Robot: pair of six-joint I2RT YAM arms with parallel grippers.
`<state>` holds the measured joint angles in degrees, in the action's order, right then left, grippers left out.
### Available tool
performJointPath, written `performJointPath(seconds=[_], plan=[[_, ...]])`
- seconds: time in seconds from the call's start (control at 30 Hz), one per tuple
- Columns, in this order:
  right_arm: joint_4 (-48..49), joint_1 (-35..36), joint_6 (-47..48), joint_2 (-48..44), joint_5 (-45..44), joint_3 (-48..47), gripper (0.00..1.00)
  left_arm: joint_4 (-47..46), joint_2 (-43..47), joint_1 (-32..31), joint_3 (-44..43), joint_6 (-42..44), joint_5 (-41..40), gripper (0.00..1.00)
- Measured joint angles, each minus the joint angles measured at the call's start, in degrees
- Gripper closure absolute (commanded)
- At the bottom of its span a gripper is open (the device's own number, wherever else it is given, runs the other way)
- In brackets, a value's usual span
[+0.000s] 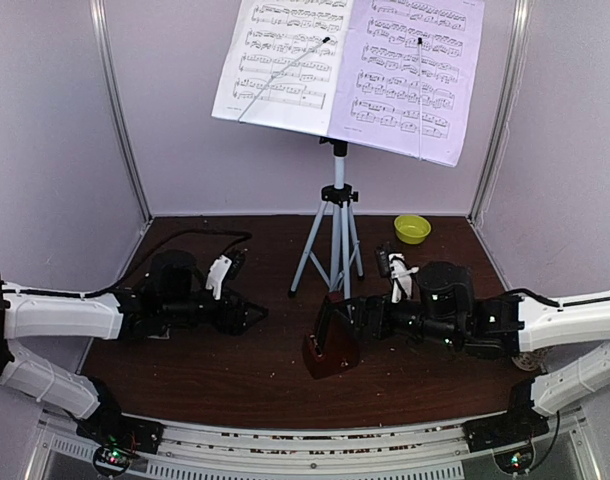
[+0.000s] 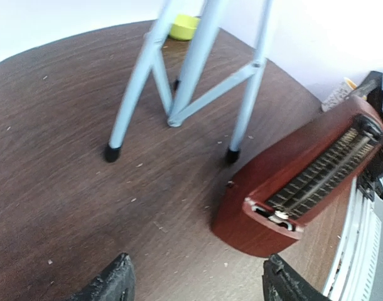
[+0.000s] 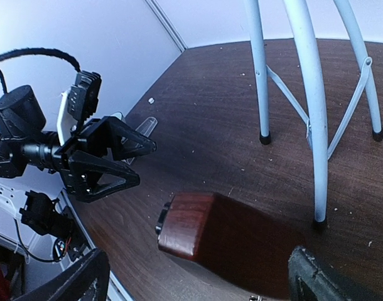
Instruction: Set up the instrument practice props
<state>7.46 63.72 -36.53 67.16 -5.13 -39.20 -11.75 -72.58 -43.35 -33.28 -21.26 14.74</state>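
Dark wooden table, yellow-green bowl near tripod

No legible text; sheet-music pages show only notation.

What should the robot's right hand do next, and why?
Probably close the right gripper gently on the metronome. Its jaws are wide open with the metronome between them, so nothing holds it yet, and the sheet-music pages already sit on the music stand.
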Motion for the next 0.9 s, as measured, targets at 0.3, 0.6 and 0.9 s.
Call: performJointPath(seconds=[0.3, 0.6, 0.9], plan=[[-2.1, 2.8, -0.2, 2.5, -4.3, -0.2, 0.11, -7.2, -3.0, -9.1, -1.2, 4.6, -3.3, 0.50], [-1.9, 2.8, 0.2, 4.6, -6.4, -0.2, 0.21, -9.4, -10.7, -11.7, -6.3, 4.7, -8.2, 0.56], [-1.5, 2.8, 0.9, 4.9, -7.3, -0.2, 0.39, -7.7, -11.0, -15.4, -11.9, 6.4, -12.5, 0.63]])
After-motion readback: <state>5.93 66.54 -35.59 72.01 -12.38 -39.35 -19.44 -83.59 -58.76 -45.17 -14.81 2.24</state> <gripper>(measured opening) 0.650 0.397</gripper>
